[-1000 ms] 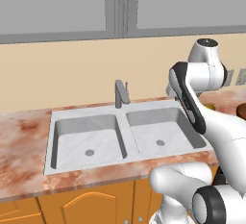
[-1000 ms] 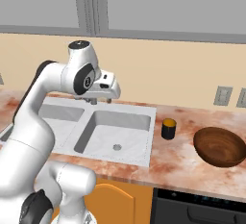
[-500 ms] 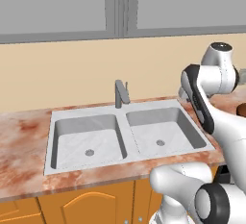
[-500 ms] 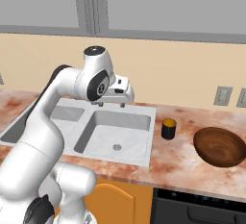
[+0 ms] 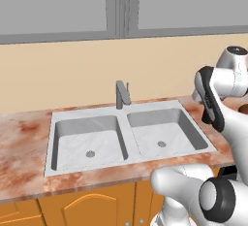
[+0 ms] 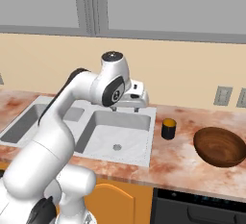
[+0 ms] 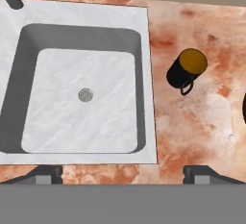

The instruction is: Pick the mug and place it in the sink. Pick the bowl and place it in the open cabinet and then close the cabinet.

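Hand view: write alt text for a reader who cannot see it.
Looking down, a small black mug with an orange-yellow top stands upright on the marbled orange counter, just right of a grey sink basin with a round drain. The open gripper hovers above, holding nothing.

Marbled orange counter (image 6: 187,158): sink (image 6: 122,136) set in; mug (image 6: 168,129) upright, bowl (image 6: 220,146) right of it.

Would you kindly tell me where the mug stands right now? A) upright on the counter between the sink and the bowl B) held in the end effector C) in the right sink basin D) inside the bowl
A: the mug stands upright on the marbled counter, right of the sink and left of the bowl, touching neither.
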